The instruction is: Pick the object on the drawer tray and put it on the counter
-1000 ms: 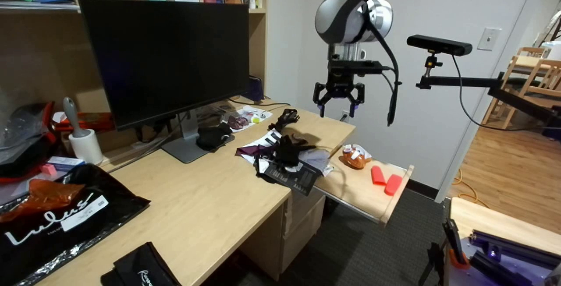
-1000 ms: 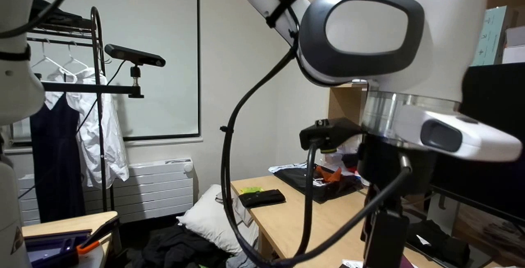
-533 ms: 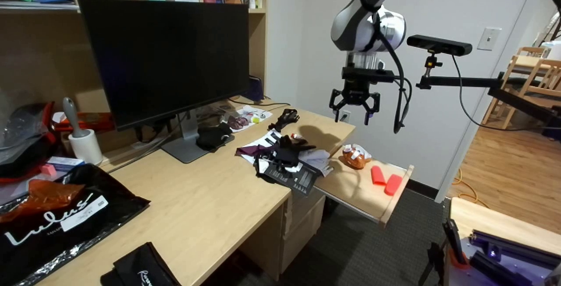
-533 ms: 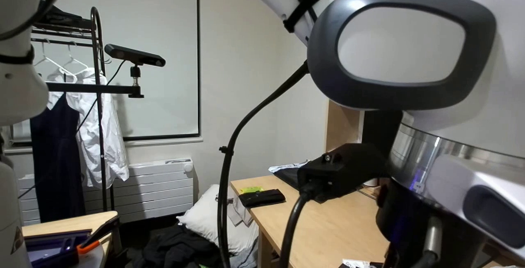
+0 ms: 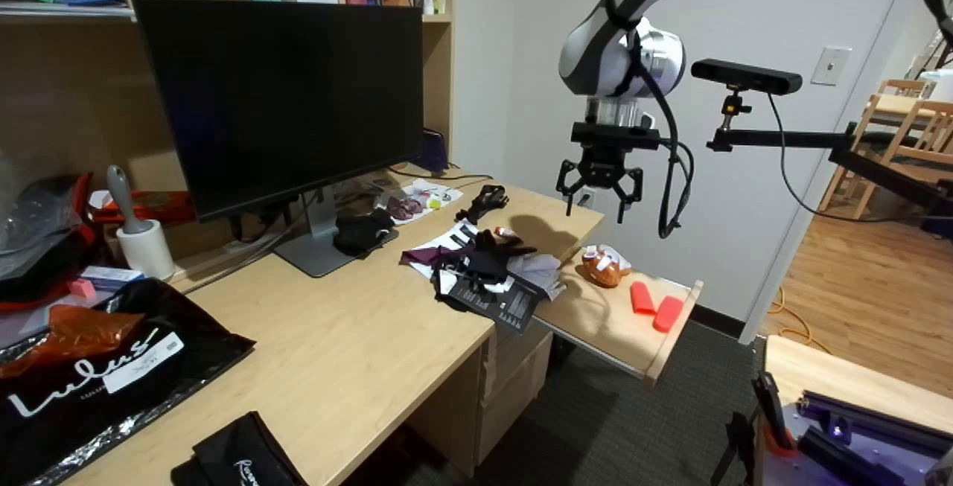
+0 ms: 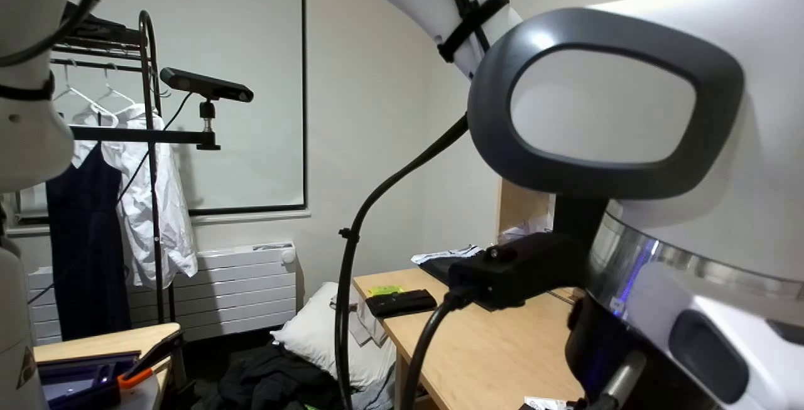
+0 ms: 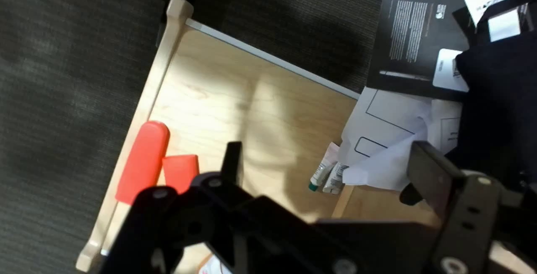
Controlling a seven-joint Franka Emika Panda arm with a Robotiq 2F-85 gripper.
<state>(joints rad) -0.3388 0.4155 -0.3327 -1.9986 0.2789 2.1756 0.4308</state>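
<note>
The object, a lumpy reddish-brown item with whitish parts, lies on the drawer tray near its far side. In the wrist view only a whitish corner of the object shows at the bottom edge, behind the gripper. The tray fills the middle of the wrist view. The counter stands beside the tray and also shows in an exterior view. My gripper hangs high above the tray and object, pointing down. Its fingers are wide apart with nothing held between them.
Red-orange flat pieces lie by the tray's front lip. Small tubes lie near crumpled paper. A pile of black cloth and packaging overhangs the counter edge. The monitor and a camera arm stand nearby.
In an exterior view the gripper has moved right and a little down over the second. A small red-and-white item now shows by the black pile, where it looked dark before. Fingers stay open.
</note>
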